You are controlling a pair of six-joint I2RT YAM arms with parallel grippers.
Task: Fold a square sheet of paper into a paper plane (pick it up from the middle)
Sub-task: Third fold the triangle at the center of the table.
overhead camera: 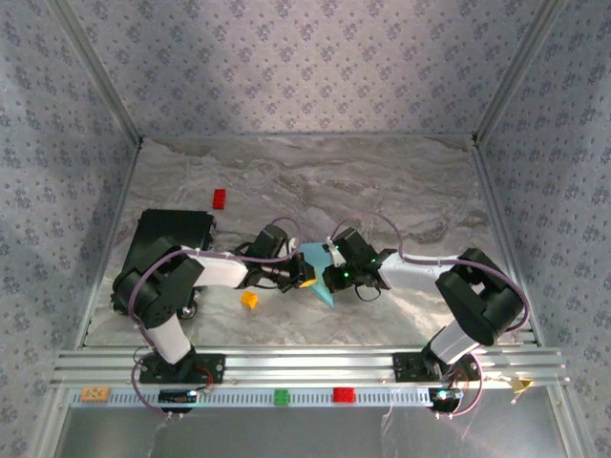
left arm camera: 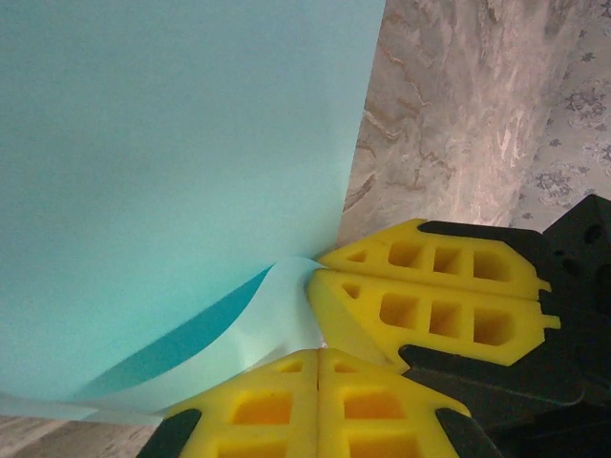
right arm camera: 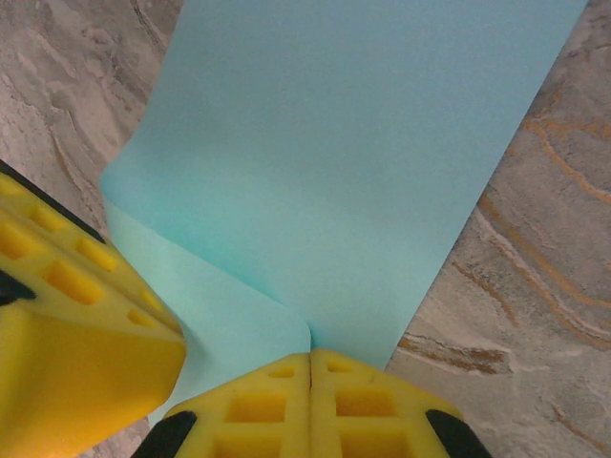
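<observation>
The light-blue sheet of paper point(overhead camera: 318, 275) sits midway between the left and right edges of the bench point(overhead camera: 382, 181), nearer the near edge than the far one, caught between the two arms where they meet. The left end effector point(overhead camera: 304, 278) is clenched on one side of the sheet, and its wrist view shows its yellow fingers point(left arm camera: 286, 405) pressed together where a curled lower layer of the paper runs in. The right end effector point(overhead camera: 333, 277) is clamped on the other side, with the creased sheet rising straight out of its closed fingertips point(right arm camera: 258, 401). The two end effectors stand just beside each other, tips almost touching. A small orange block point(overhead camera: 249, 299) lies on the bench near the left end effector, toward the near edge. A red block point(overhead camera: 220, 197) lies further toward the far edge, and a black slab point(overhead camera: 177, 229) rests by the left edge.
</observation>
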